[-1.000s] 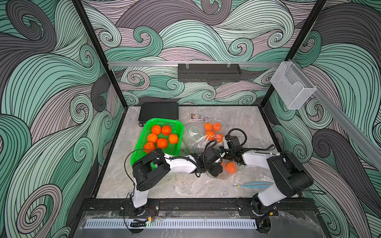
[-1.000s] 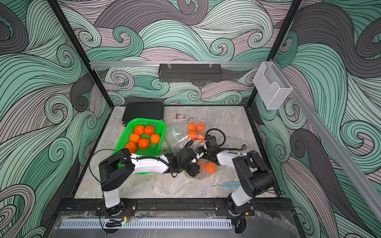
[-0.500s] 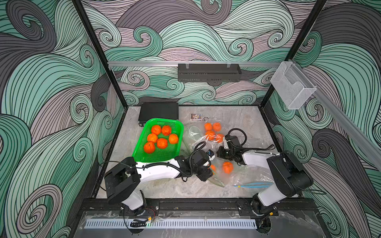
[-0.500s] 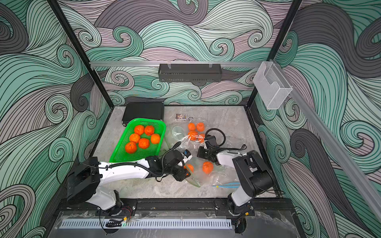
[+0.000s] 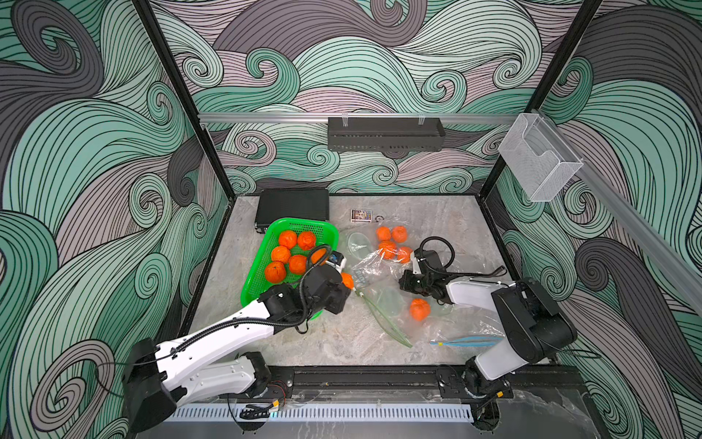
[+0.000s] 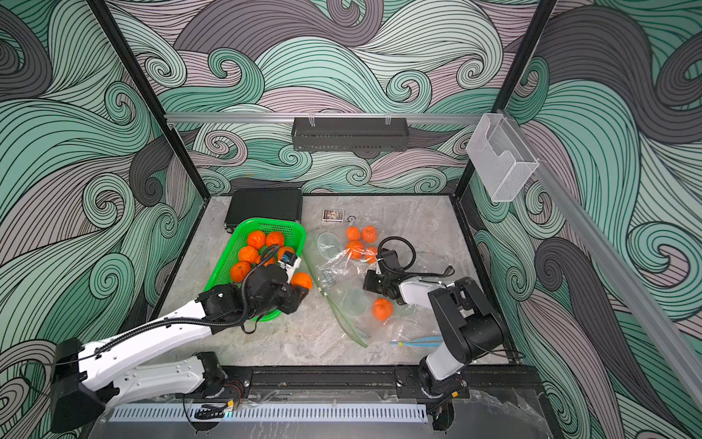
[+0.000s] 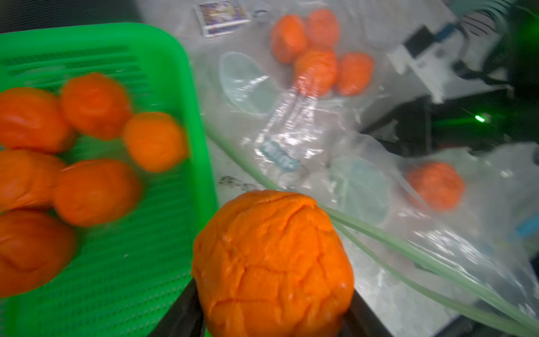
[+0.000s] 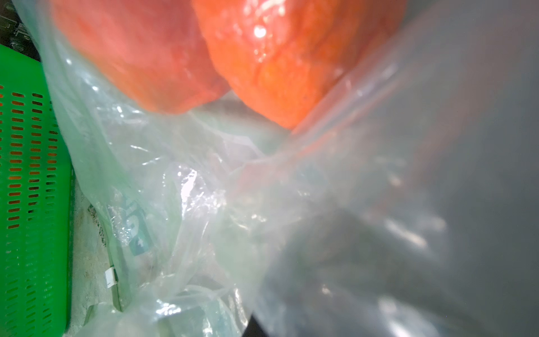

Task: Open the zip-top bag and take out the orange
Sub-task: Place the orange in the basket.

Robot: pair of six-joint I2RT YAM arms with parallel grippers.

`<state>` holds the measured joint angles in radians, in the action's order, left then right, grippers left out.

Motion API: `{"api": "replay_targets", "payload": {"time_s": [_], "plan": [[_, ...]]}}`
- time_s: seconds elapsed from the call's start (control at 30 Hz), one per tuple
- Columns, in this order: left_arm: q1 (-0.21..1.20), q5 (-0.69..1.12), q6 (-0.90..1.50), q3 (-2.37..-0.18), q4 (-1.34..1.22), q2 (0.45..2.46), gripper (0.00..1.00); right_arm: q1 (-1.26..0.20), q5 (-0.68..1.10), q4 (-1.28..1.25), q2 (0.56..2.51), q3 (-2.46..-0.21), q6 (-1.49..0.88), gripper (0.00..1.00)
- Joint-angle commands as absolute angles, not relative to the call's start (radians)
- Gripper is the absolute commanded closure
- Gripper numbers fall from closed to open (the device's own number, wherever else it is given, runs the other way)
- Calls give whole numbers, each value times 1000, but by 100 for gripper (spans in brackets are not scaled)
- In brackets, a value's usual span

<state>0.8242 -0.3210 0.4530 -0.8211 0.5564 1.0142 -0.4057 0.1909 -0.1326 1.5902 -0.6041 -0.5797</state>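
Orange (image 5: 346, 280) sits gripped in your left hand (image 7: 272, 303), outside the zip-top bag (image 5: 374, 273), at the green basket's (image 5: 255, 273) four o'clock edge. Your right hand (image 5: 403, 283) is closed on bag film. Releasing short of the rim could roll it across the tabletop (image 5: 334, 342).

I'm driving a lab test cell, not a home. Wave-patterned panels (image 5: 95, 152) box in a marble-look tabletop (image 5: 437, 213) on a black metal frame (image 5: 171, 76). An aluminium rail (image 5: 266, 118) spans twelve o'clock. The left arm (image 5: 220, 338) and right arm (image 5: 467, 292) mount on a base bar (image 5: 361, 376) at six o'clock.
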Motion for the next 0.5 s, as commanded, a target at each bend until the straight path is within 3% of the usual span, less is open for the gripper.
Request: {"api": "replay_targets", "payload": {"time_s": [0.0,0.17,0.47], "plan": [[716,-491,528,-780,659,987,60,-407,165,3,1640,-578,-583,91],[564,-411,524,-754,584,1088,62,-407,166,0,1647,-579,-583,91],[454,-406,510,-751,423,1331,66,-407,165,3,1652,-579,-584,91]]}}
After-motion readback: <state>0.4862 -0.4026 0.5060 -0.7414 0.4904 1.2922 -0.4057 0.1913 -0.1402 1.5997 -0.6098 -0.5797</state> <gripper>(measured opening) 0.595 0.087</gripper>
